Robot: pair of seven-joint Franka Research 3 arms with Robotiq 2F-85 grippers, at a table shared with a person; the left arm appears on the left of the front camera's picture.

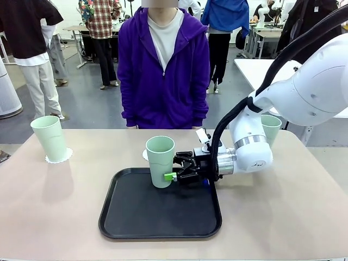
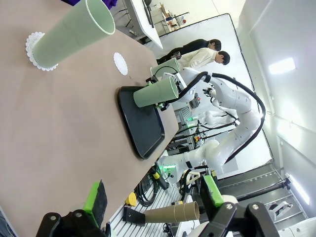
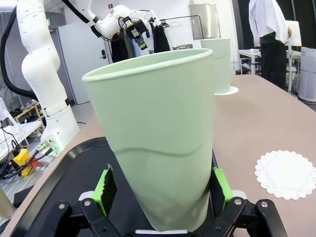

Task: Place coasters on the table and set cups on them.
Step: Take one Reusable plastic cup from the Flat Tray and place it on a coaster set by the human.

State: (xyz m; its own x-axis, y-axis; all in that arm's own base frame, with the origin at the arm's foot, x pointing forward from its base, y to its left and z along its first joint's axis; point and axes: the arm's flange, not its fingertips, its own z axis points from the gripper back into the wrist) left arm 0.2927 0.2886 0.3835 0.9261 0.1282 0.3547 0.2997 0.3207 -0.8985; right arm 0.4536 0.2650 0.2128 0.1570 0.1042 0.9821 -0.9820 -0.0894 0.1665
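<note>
Right gripper point(image 1: 173, 175) reaches in level over the black tray point(image 1: 136, 217), its spread fingers flanking a mint cup point(image 1: 160, 161) that stands on the tray; whether the pads press it I cannot tell. Empty coaster point(image 3: 286, 174) lies just beyond on the table point(image 1: 283, 217). Left gripper point(image 2: 150, 200) hangs open.

Tilted view along the left gripper point(image 2: 150, 197), its green-padded fingers spread apart with nothing between them. On the beige table point(image 2: 59, 128), one mint cup point(image 2: 74, 34) stands on a lacy coaster point(image 2: 33, 52). A bare coaster point(image 2: 120, 63) lies near a black tray point(image 2: 140, 126), where the right gripper point(image 2: 165, 94) seems to flank another cup point(image 2: 155, 93).
</note>
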